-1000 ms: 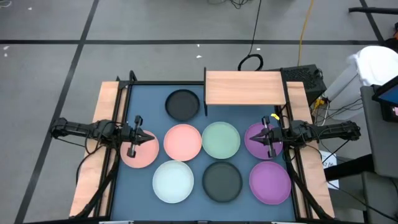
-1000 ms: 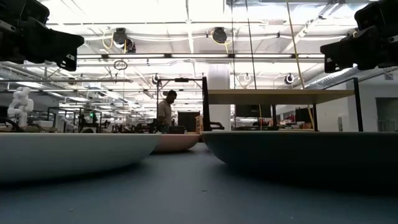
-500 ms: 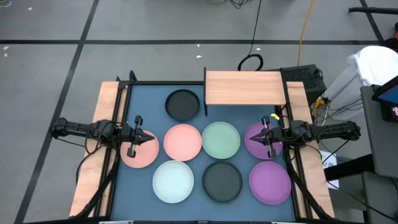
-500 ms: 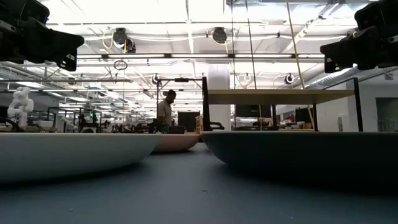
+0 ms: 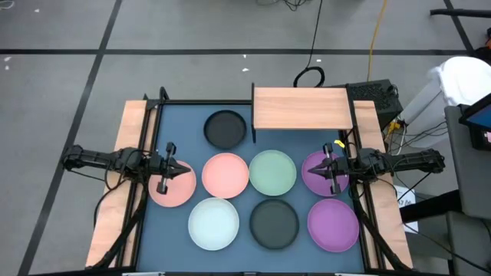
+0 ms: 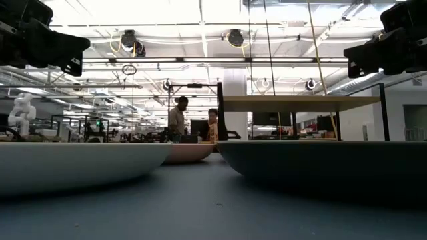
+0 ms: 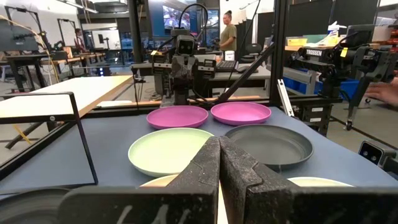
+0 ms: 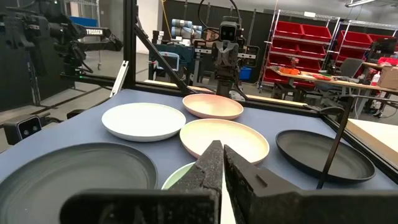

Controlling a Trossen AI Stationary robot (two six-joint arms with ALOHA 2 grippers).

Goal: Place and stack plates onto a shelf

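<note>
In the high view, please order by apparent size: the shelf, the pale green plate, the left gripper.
1. The shelf, clearly largest.
2. The pale green plate.
3. The left gripper, smallest, shut above a pink plate.

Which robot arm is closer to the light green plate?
The right. The right pincer hovers over the purple plate right beside the green plate; the left pincer is beyond the pink plate.

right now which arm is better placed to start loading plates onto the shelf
Probably the right. The right gripper hovers over a purple plate just below the shelf; the left gripper sits over a pink plate at the far side.
</note>
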